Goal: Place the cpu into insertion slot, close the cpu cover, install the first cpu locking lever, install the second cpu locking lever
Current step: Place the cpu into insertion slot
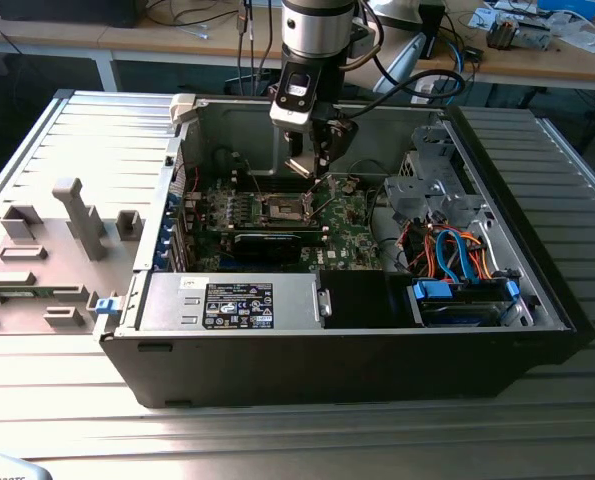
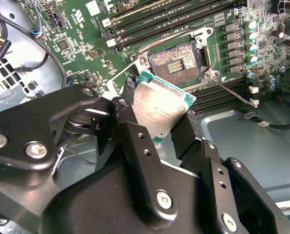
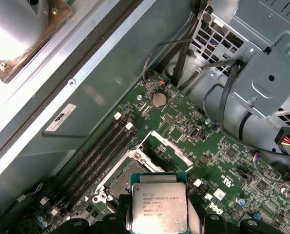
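One cpu point(image 2: 162, 105) point(image 3: 158, 207) is clamped between the two black fingers point(image 2: 135, 131) of your gripper point(image 2: 159, 111), pinched by opposite edges. In both wrist views you see its dull silver-grey metal lid with stepped margins, a narrow green border showing round it and a few lines of faint print across the top. The chip is held flat-side out between the fingertips, its lid catching a soft glare.

Just past the fingertips and below the held chip lies the insertion slot point(image 2: 176, 61), a square of brownish-gold contacts inside a metal rim, bare, with the chip not seated in it. Beside that slot, the cpu cover point(image 3: 170, 146) stands swung up, a thin silver frame with a window through it.

Around the slot spreads the green motherboard point(image 2: 76, 29), with long memory slots point(image 2: 149, 14) running beside it. In the exterior view your gripper point(image 1: 317, 175) hangs inside the computer case point(image 1: 327, 350), right over the slot point(image 1: 282, 208).
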{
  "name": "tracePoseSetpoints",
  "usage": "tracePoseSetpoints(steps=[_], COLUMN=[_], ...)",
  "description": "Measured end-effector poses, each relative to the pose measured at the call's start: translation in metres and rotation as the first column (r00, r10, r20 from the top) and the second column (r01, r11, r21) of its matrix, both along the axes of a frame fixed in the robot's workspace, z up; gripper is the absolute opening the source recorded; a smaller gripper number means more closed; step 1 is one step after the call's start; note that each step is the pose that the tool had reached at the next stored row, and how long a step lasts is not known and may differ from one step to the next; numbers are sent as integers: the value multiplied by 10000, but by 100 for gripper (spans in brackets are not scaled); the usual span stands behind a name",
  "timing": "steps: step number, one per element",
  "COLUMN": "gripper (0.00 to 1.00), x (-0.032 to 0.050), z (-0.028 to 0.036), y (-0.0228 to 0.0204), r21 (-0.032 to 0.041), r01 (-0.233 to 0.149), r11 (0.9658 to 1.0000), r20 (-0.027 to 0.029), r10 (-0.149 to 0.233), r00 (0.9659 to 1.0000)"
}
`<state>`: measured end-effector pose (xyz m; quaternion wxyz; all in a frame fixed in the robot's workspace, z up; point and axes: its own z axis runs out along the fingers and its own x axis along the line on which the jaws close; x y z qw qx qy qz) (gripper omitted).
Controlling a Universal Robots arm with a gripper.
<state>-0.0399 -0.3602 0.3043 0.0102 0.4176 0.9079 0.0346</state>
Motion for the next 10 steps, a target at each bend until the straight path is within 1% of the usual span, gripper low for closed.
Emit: tracePoseSetpoints(steps=[10], gripper=[55], x=[-1], z=[-2], y=[0], r21=[0], r01=[121], r11=[9999], r20=[-1], r10=[-121], r00=[9999])
